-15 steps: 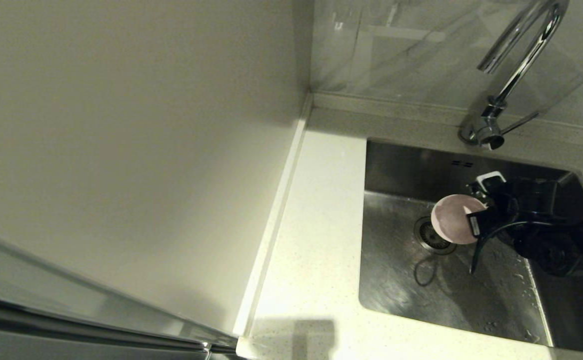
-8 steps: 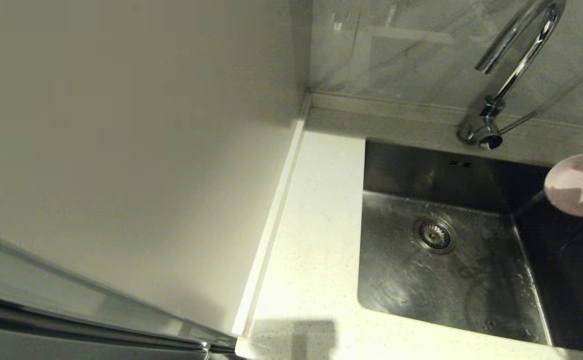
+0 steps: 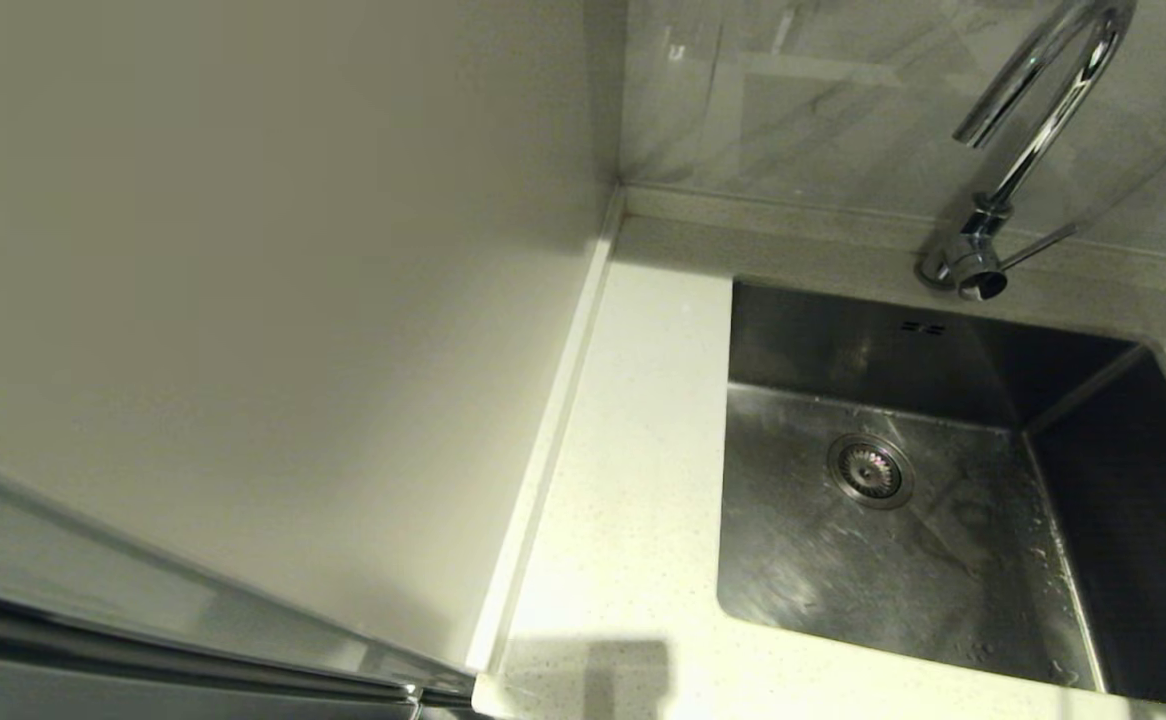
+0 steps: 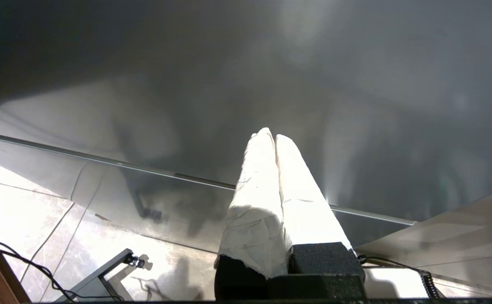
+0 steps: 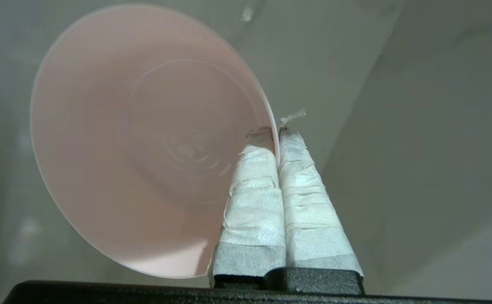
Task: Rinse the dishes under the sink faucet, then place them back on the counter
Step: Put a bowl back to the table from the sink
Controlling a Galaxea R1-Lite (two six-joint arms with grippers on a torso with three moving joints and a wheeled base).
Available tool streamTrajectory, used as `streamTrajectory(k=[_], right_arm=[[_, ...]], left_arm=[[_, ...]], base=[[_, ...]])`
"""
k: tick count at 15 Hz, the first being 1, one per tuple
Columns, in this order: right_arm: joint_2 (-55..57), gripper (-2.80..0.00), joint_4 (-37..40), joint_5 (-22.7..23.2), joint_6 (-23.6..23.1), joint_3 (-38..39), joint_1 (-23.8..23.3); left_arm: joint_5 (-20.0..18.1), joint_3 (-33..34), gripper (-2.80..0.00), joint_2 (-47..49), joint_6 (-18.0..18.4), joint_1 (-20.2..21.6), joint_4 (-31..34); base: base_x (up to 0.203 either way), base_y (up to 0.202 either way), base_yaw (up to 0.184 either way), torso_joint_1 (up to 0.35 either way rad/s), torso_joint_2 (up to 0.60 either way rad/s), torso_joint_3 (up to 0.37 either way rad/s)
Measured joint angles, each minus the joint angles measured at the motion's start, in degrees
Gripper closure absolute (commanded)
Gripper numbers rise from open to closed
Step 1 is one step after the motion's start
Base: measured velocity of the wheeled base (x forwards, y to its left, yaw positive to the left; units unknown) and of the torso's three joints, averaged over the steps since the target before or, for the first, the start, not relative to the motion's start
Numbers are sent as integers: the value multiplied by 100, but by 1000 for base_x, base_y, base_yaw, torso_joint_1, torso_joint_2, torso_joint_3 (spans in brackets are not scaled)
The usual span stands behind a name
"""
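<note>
In the right wrist view my right gripper is shut on the rim of the pale pink dish, one taped finger inside the rim and one outside. Its hollow side faces the camera. Neither the dish nor the right arm shows in the head view. There the steel sink lies with nothing in it, its round drain uncovered. The chrome sink faucet stands behind the basin with no water running. The counter lies left of the sink. My left gripper is shut on nothing, parked away from the sink.
A plain cream wall panel rises along the counter's left side. A grey tiled backsplash stands behind the faucet. The faucet's thin lever points right. The left wrist view shows floor tiles and a cable.
My right arm carried the pink dish from above the drain to the right and out of the head view. The sink now shows bare.
</note>
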Motion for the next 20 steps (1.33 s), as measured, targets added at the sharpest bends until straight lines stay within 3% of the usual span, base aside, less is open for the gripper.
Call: streamTrajectory(k=[3, 6, 8, 10, 12, 16, 18, 20], right_arm=[[-205, 0, 24, -23, 55, 847, 0], [-277, 0, 86, 189, 420, 946, -11], [-370, 0, 887, 495, 712, 870, -187], [-565, 0, 2535, 717, 996, 504, -545], [-814, 0, 4911, 1219, 1320, -245, -1209], [-1102, 0, 9837, 2566, 1364, -1570, -3224], [-1109, 0, 11365, 2971, 1144, -1745, -3989], [-1096, 0, 12013, 3226, 713, -1685, -4667]], left_arm=[[2, 0, 0, 0, 1, -2, 0], [2, 0, 0, 0, 0, -2, 1], [2, 0, 0, 0, 1, -2, 1], [2, 0, 0, 0, 1, -2, 0], [4, 0, 0, 0, 0, -2, 0], [2, 0, 0, 0, 0, 0, 0], [5, 0, 0, 0, 1, 0, 0], [1, 0, 0, 0, -2, -1, 1]], base=[[0, 0, 0, 0, 0, 0], [0, 0, 0, 0, 0, 0], [0, 0, 0, 0, 0, 0], [0, 0, 0, 0, 0, 0], [0, 0, 0, 0, 0, 0], [0, 0, 0, 0, 0, 0], [0, 0, 0, 0, 0, 0], [0, 0, 0, 0, 0, 0]])
